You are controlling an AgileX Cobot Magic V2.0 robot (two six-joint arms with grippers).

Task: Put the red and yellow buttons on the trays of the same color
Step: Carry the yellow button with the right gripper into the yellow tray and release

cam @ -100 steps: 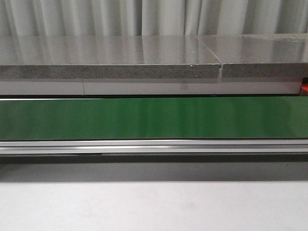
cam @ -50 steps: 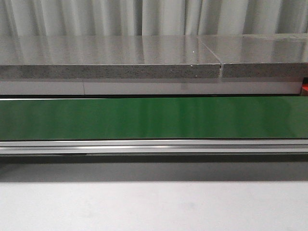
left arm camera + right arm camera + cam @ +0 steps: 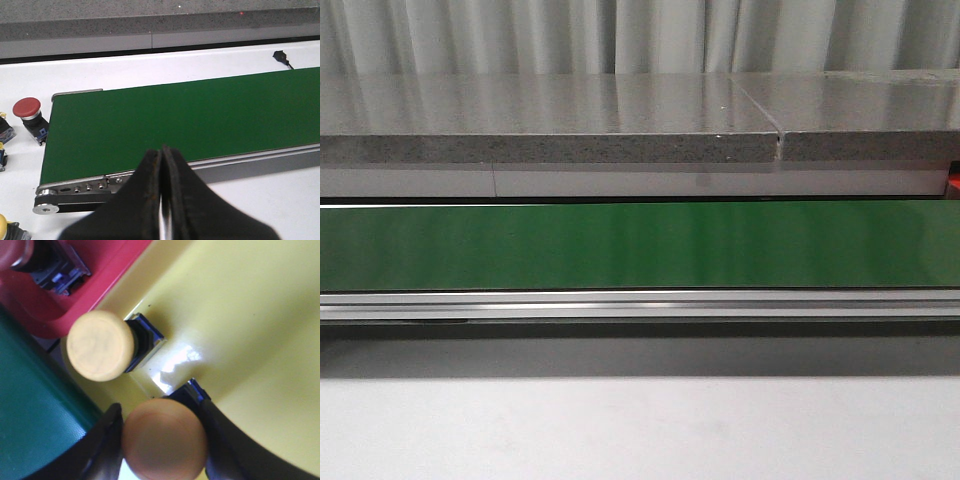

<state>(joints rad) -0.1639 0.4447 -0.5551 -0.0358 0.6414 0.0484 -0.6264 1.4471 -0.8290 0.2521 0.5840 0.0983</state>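
In the right wrist view my right gripper (image 3: 164, 440) is shut on a yellow button (image 3: 164, 439), held over the yellow tray (image 3: 240, 315). Another yellow button (image 3: 102, 346) stands upright in that tray near its corner. The red tray (image 3: 85, 295) lies beside it and holds a button (image 3: 45, 262) with a dark base. In the left wrist view my left gripper (image 3: 162, 165) is shut and empty, above the near edge of the green belt (image 3: 175, 117). A red button (image 3: 29, 114) stands on the white table beyond the belt's end. Neither gripper shows in the front view.
The front view shows the green belt (image 3: 640, 245), its metal rail (image 3: 640, 303) and a grey slab (image 3: 550, 125) behind. More buttons (image 3: 5, 131) lie at the left wrist view's edge, one yellow-topped (image 3: 4, 225). A black plug (image 3: 281, 56) lies past the belt.
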